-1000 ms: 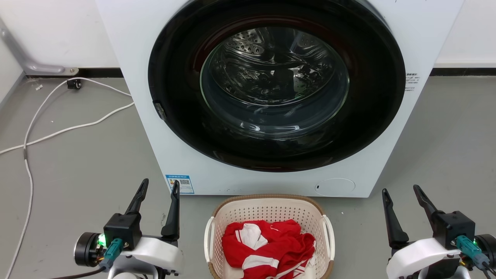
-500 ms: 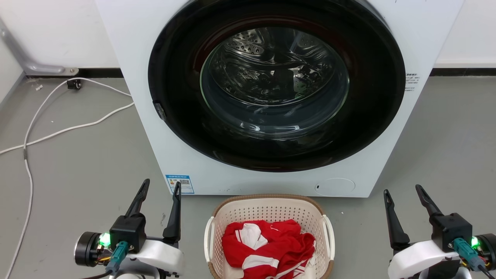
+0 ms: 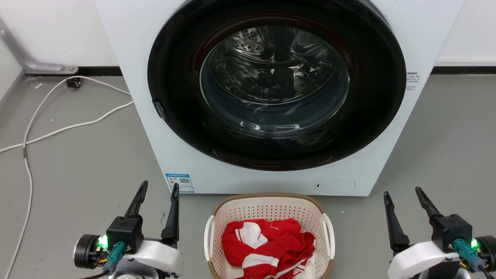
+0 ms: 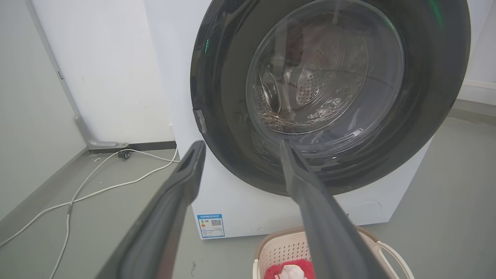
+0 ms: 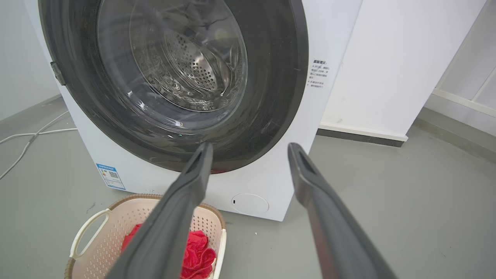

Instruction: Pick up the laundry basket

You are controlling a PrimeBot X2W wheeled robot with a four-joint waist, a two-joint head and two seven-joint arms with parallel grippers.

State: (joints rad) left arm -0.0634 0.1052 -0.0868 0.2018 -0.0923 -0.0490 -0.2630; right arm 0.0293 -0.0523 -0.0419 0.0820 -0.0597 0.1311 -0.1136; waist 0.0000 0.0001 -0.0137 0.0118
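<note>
Since the laundry basket (image 3: 271,210) is thin perforated plastic with one red-and-white garment (image 3: 271,244) crumpled inside, I judge it light, and springy rather than rigid. Its walls would likely bow if squeezed, and the smooth cream plastic offers little purchase. It sits on the grey floor (image 3: 77,162) directly before me, its far rim near the foot of the washing machine (image 3: 128,38), between my two hands. The places to take hold, I think, are the white loop handles, one on its left side (image 3: 208,238) and one on its right (image 3: 330,236). Each stands off the wall enough for a finger to pass through, and the brown woven-look rim beside them looks like the stiffest part. A lift by one handle would probably tip the basket and slide the garment, so taking both together seems safer. My left hand (image 3: 161,184) hangs open, fingers spread and holding nothing, off to the basket's left and apart from it. My right hand (image 3: 402,191) is likewise open and empty, farther off on the right. A white cable (image 3: 58,130) trails over the floor well to the left.
</note>
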